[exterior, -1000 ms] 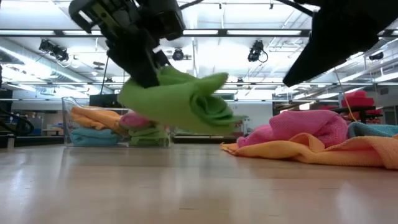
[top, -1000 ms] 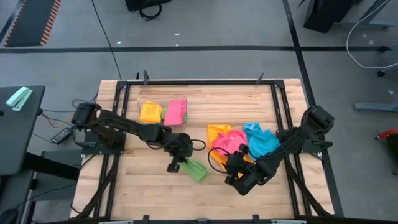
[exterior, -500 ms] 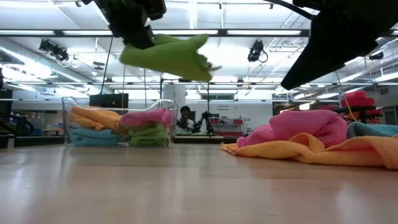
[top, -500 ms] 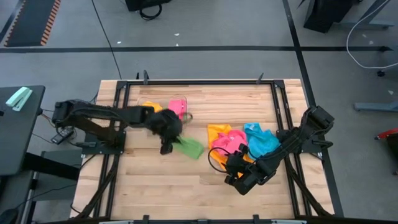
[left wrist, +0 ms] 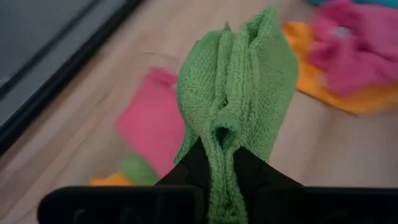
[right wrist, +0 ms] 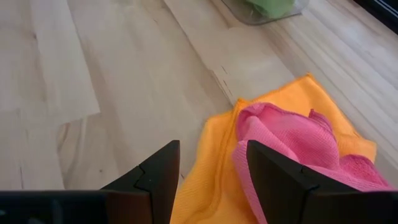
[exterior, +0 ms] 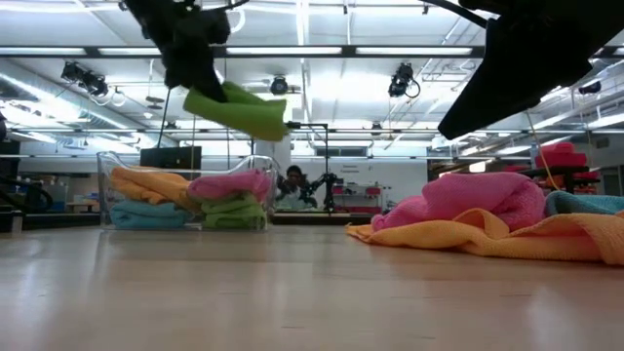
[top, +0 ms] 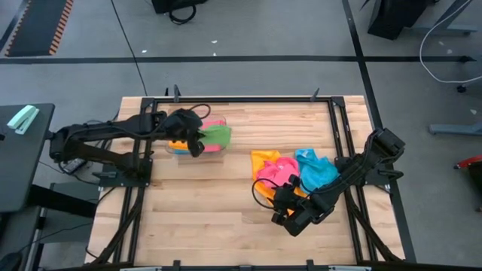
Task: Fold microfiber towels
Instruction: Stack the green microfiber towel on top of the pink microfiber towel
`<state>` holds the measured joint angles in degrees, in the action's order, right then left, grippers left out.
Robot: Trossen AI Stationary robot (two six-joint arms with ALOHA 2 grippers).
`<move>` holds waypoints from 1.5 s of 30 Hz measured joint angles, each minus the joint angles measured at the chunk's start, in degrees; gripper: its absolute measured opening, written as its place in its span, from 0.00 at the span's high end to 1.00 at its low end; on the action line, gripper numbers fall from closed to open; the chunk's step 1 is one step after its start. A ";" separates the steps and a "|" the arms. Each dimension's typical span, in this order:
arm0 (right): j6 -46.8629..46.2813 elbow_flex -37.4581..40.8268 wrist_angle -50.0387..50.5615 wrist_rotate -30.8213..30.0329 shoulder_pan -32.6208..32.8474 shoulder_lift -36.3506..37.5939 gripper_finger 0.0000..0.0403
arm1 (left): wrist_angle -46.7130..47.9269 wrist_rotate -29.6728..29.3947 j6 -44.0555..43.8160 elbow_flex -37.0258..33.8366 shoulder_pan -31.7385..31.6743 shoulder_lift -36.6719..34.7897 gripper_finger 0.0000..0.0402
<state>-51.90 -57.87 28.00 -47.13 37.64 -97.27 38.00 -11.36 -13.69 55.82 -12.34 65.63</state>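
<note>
My left gripper [left wrist: 221, 163] holds a plain green towel [left wrist: 239, 93]; loose orange towel [right wrist: 214, 168], pink towel [right wrist: 292, 140], blue towel [top: 315, 168], pale wood table [top: 196, 218].

The light wooden plank worktop [top: 226, 218] carries a clear plastic bin [exterior: 255, 174] near its far left, holding folded towels. To its right a loose heap lies on the wood: an orange towel [top: 262, 159], a pink towel [top: 277, 170], a blue towel [top: 315, 170].
</note>
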 joint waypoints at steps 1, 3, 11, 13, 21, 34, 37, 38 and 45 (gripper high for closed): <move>-0.01 0.00 -0.32 0.01 0.05 0.00 0.51 | -0.42 -2.12 -1.68 -0.72 -0.04 -0.17 0.92; -0.03 0.00 -0.53 0.04 0.05 0.00 0.51 | -0.83 -6.29 -5.84 -2.51 -0.03 -0.86 0.92; 3.74 0.00 -0.42 0.21 -0.42 0.00 0.51 | -11.52 -19.41 -27.30 -10.59 3.19 -1.39 0.89; 5.33 0.00 -0.05 0.21 -0.50 0.00 0.51 | -17.43 -19.53 -30.61 -13.52 3.96 -1.00 0.89; 15.39 0.00 -0.20 0.21 -2.63 0.00 0.51 | -33.36 -27.08 -46.29 -25.22 8.04 -0.86 0.90; 22.62 0.00 -0.70 2.44 -4.52 0.00 0.51 | -41.98 -47.00 -65.05 -27.74 17.52 3.23 0.90; 23.41 0.00 -1.62 2.44 -4.55 0.00 0.51 | -43.25 -47.92 -69.31 -27.73 18.36 6.20 0.89; 23.77 0.00 -2.05 2.43 -4.56 0.00 0.51 | -43.94 -48.00 -69.56 -27.74 18.51 7.25 0.89; 23.23 -0.01 -2.71 3.10 -4.40 0.00 0.51 | -43.03 -52.91 -56.95 -24.61 19.31 9.48 0.91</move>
<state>-28.67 -57.88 25.29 -44.03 33.24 -97.27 -5.02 -64.27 -70.65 31.21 6.97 75.11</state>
